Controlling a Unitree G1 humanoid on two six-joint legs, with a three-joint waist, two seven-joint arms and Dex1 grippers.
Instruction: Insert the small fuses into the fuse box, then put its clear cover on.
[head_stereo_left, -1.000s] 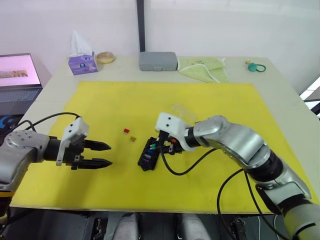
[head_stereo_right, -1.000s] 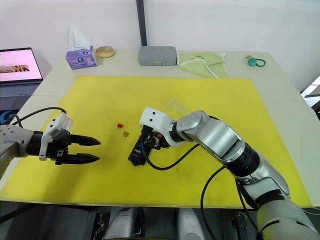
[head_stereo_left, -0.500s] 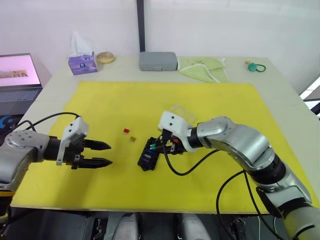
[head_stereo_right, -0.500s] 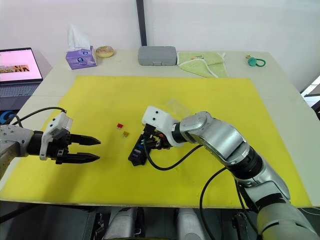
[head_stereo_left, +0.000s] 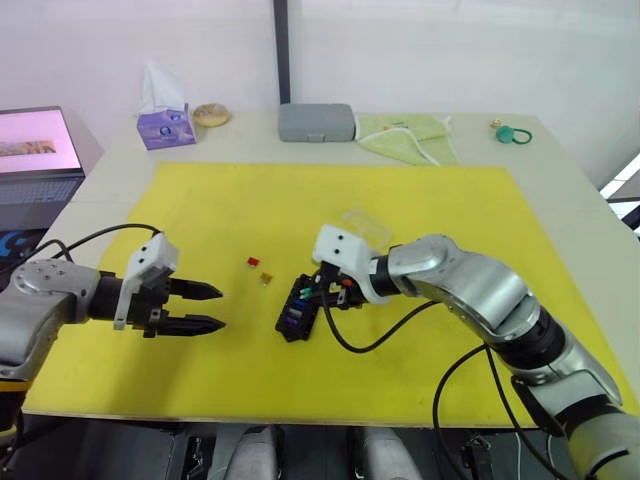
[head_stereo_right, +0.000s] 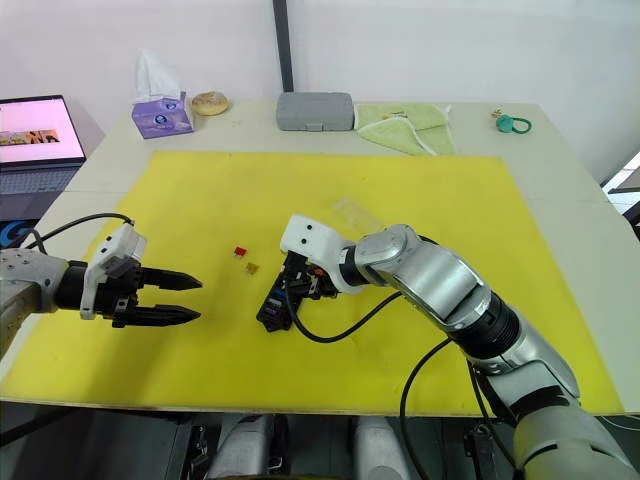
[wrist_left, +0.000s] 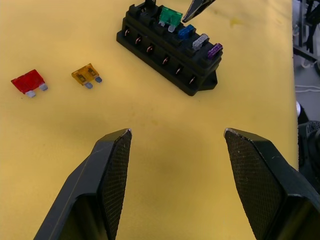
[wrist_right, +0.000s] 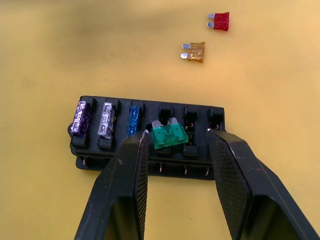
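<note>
Nearest the robot, the left gripper (head_stereo_left: 215, 308) hovers low over the yellow mat (head_stereo_left: 420, 210) on the robot's left side, its two black fingers spread apart and holding nothing. The fuse box (wrist_left: 170, 50) lies well ahead of those fingertips in the left wrist view, untouched by them.

Toward the middle of the mat, the right gripper (wrist_right: 176, 134) hangs just over the fuse box, fingers parted, one on each side of the green fuse (wrist_right: 168, 136). The green fuse lies tilted on top of the box at a slot, metal legs visible, not pushed down; whether a fingertip touches it cannot be told. Along the same row, the purple fuse (wrist_right: 80, 118), the grey fuse (wrist_right: 106, 120) and the blue-teal fuse (wrist_right: 133, 118) sit seated in their slots.

A little beyond the box, toward the robot's left, the orange fuse (wrist_right: 194, 51) and the red fuse (wrist_right: 219, 21) lie loose on the mat, near each other and apart from both grippers.

Farther back, the clear cover (head_stereo_right: 352, 213) rests on the mat just behind the right wrist.

At the far table edge sits a grey case (head_stereo_left: 316, 122).
</note>
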